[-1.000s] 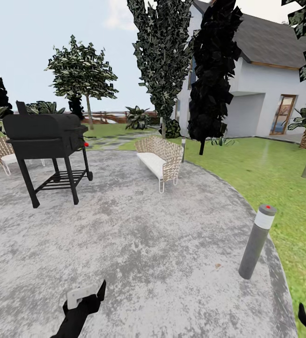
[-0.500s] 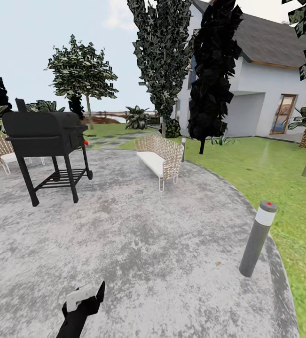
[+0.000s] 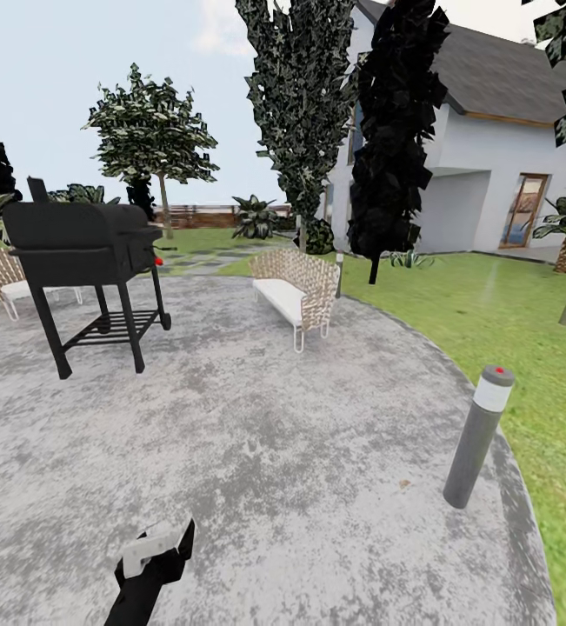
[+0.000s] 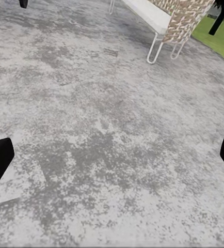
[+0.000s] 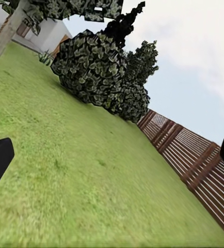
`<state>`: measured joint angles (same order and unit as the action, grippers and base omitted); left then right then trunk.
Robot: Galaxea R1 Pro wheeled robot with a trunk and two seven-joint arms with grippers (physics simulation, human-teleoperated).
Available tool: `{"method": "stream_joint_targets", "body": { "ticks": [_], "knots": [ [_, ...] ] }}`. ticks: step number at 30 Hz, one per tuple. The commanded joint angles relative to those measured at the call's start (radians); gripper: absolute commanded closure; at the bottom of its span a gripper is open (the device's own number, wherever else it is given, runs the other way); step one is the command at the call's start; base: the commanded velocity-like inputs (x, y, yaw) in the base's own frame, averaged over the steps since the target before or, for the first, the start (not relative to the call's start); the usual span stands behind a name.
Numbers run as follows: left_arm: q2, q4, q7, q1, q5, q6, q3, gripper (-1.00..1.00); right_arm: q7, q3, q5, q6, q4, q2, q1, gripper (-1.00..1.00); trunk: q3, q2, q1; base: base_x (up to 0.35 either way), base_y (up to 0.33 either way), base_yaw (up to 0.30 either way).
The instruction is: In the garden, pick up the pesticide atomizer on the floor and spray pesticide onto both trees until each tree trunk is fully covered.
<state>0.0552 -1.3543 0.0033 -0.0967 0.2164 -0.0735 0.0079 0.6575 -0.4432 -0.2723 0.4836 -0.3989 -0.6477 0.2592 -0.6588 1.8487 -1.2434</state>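
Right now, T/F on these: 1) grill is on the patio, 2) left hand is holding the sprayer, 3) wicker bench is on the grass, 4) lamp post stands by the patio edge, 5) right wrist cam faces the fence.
1. The grill stands on the patio. True.
2. The left hand holds the sprayer. False: its fingers are spread apart over bare paving with nothing between them.
3. The wicker bench sits on the grass. False: it is on the paving, near the lawn edge.
4. The lamp post stands at the patio edge. True.
5. The right wrist camera looks over lawn toward the wooden fence. True.
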Motion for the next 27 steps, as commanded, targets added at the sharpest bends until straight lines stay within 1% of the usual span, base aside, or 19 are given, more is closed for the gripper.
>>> {"method": "stream_joint_targets", "body": {
  "ticks": [1,4,5,8,11,14,17,27],
  "knots": [
    [0.0,0.001,0.0,0.0,0.0,0.0,0.0,-1.0,0.0,0.0,0.004,0.0,0.0,0.0,0.0,-1.0,-0.003,0.007,-0.004,0.0,0.0,0.0],
    [0.0,0.002,0.0,0.0,0.0,0.0,0.0,-1.0,0.0,0.0,0.014,0.0,-0.001,-0.001,0.0,-1.0,-0.013,0.028,-0.015,0.0,0.0,0.0],
    [0.0,0.002,0.0,0.0,0.0,0.0,0.0,-1.0,0.001,0.0,0.032,0.0,-0.001,-0.001,0.0,-1.0,-0.016,0.035,-0.019,0.0,0.0,0.0],
    [0.0,0.003,0.0,0.0,0.0,-0.001,0.0,-1.0,0.001,0.0,0.041,0.0,-0.001,-0.001,0.0,-1.0,-0.025,0.056,-0.031,0.0,0.0,0.0],
    [0.0,0.003,0.0,0.0,0.0,-0.001,0.0,-1.0,0.001,0.0,0.044,0.0,-0.001,-0.002,0.0,-1.0,-0.035,0.077,-0.042,0.0,0.0,0.0],
    [0.0,0.003,0.0,0.0,0.0,-0.001,0.0,-1.0,0.001,-0.001,0.046,0.0,-0.001,-0.014,0.0,-1.0,-0.044,0.098,-0.054,0.0,0.0,0.0],
    [0.0,0.003,0.0,0.0,0.0,-0.001,0.0,-1.0,-0.001,-0.001,0.047,0.0,-0.001,-0.02,0.0,-1.0,-0.053,0.119,-0.065,0.0,0.0,0.0],
    [0.0,0.003,0.0,0.0,0.0,-0.002,0.0,-1.0,-0.008,0.005,0.048,0.0,0.0,-0.018,0.0,-1.0,-0.085,0.189,-0.104,0.0,0.0,0.0]
  ]
}}
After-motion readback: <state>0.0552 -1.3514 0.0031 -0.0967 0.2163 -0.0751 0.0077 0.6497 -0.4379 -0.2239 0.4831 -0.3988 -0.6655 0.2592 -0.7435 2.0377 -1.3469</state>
